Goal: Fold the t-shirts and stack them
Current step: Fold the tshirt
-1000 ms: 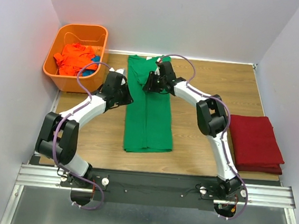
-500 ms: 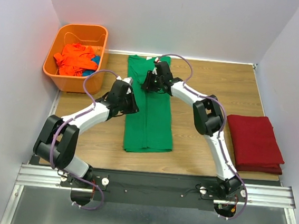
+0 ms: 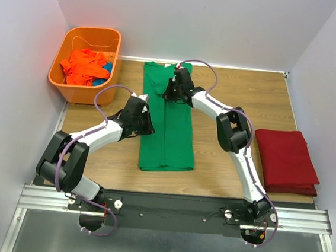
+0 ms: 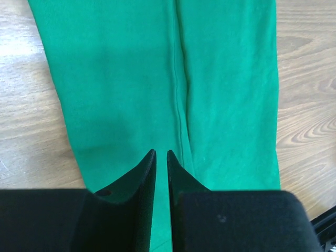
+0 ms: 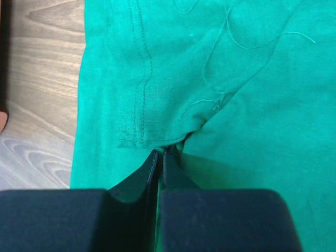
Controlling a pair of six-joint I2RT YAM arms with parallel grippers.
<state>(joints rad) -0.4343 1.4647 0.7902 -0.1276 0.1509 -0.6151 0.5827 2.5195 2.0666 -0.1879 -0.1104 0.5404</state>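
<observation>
your top camera looks down from above and behind the arm bases (image 3: 255,210), far enough back to take in the whole brown wooden table (image 3: 248,92). each wrist camera faces along its own black fingers (image 4: 142,181), very close to the bright green soft cloth t-shirt (image 3: 172,144), which all three views share.

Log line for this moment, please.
left gripper: nearly shut over green t-shirt | right gripper: pinching its far end | dark red t-shirt: folded, right

Light wooden worktop (image 3: 249,89); plain pale walls (image 3: 196,21) at 9, 12 and 3 o'clock; aluminium rail (image 3: 301,221) along 6 o'clock edge; even, soft light.
</observation>
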